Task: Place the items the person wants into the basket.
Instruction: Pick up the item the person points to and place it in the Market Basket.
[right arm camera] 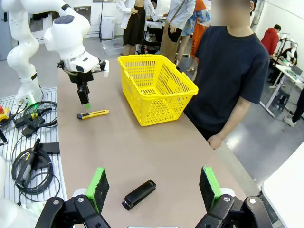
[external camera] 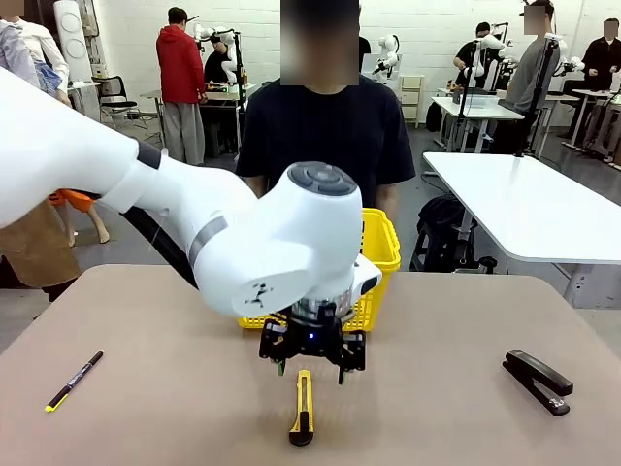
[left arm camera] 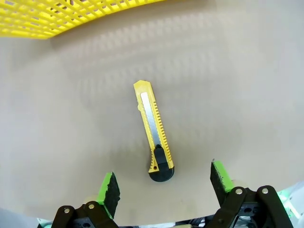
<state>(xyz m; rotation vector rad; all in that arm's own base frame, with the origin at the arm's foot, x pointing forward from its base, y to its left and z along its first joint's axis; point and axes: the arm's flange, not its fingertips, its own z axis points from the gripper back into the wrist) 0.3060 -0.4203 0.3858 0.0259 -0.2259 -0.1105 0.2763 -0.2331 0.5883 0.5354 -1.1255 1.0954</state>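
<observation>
Here, the tan table [external camera: 175, 388] spans the front view, with the person [external camera: 325, 131] in a dark T-shirt standing at its far edge, at 12 o'clock from the table's centre; in the right wrist view one of the person's hands [right arm camera: 214, 141] hangs at the table's edge. The yellow basket [external camera: 380, 243] stands upright on the table just in front of the person, partly hidden by the left arm's white wrist housing; its slotted wall runs along the top of the left wrist view. The left gripper [external camera: 310, 371] hangs below that housing, fingers pointing down and spread wide, above the table and near the basket's near side. The yellow utility knife [external camera: 303, 408] lies flat on the table at 6 o'clock from the left gripper, apart from the basket; in the left wrist view its black end sits between the two green pads [left arm camera: 107, 187], touching neither, and its yellow tip points toward 11 o'clock. The right gripper [right arm camera: 154, 189] also stands spread with nothing between its pads, raised well above the table and off to the side of the black stapler [right arm camera: 138, 194]; in the front view the stapler lies at 4 o'clock from the table's centre. A thin black pen with yellow tip [external camera: 74, 381] lies at 8 o'clock, well apart from everything else.
</observation>
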